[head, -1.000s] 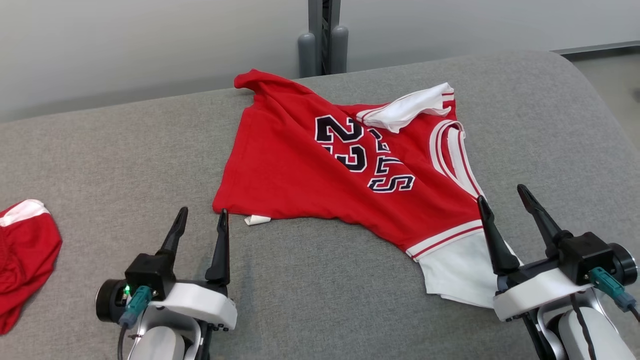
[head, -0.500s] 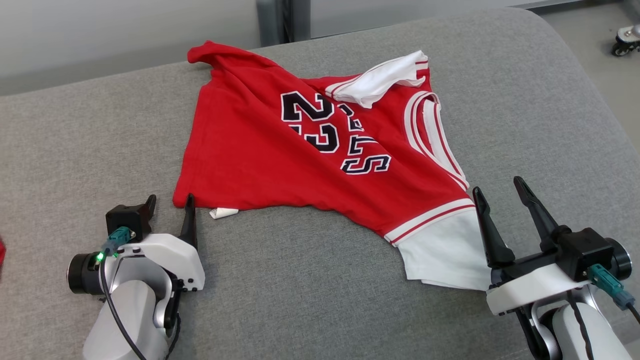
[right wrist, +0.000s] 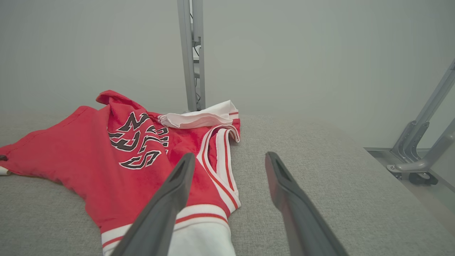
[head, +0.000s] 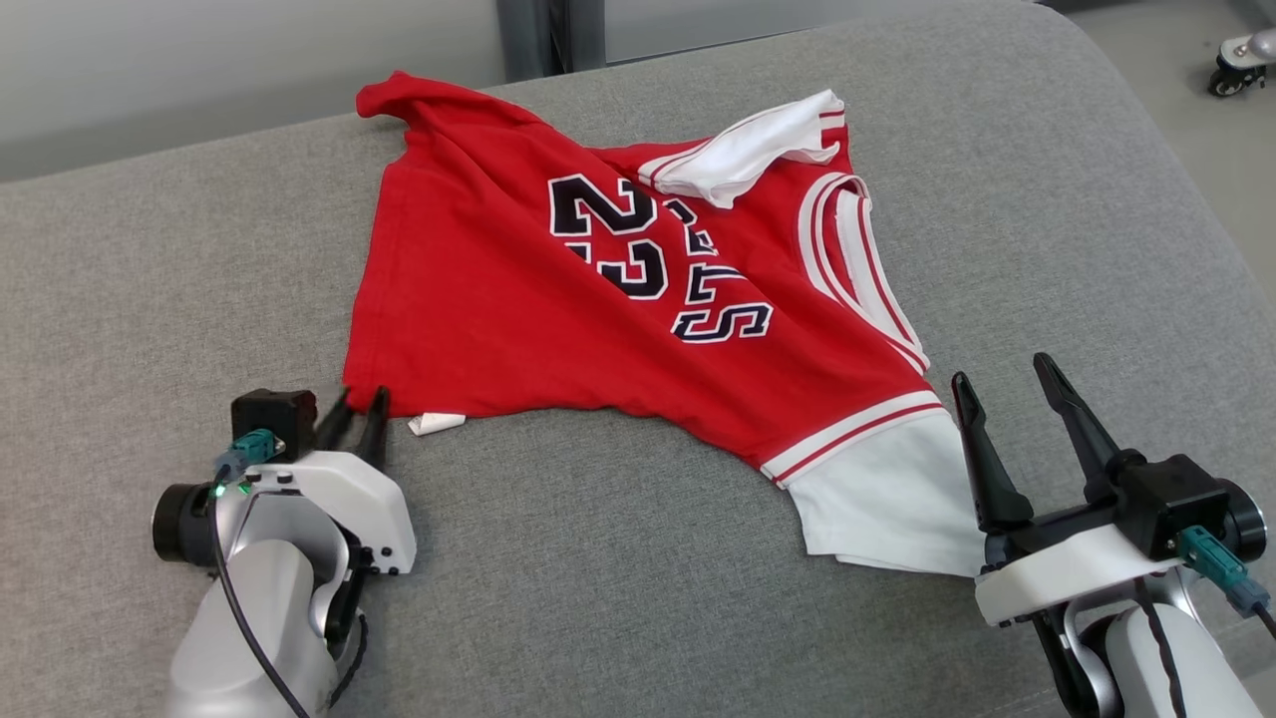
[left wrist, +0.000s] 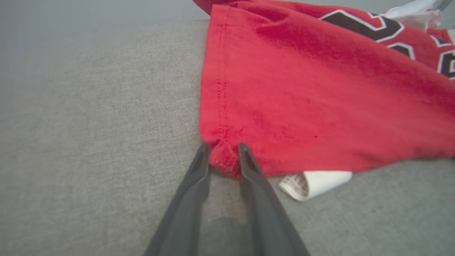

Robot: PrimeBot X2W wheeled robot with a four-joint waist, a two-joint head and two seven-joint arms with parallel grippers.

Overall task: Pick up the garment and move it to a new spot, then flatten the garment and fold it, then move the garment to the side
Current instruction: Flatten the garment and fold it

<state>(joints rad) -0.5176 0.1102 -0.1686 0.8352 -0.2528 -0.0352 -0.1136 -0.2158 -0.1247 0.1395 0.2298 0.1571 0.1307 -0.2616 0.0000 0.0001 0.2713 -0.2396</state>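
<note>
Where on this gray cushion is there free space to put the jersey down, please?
Free: the wide strip of gray cushion left of the red jersey, beyond the left gripper; also the near strip between the two grippers, below the hem. Crowded: the right side, where the jersey's white end lies beside the right gripper.

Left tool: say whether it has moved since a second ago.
Yes. The left tool has shifted toward the jersey's near corner, closer to the tag, and its jaws have narrowed around the hem there.

Right hand (right wrist: 230, 156) spread, garment (right wrist: 81, 156) at left
</note>
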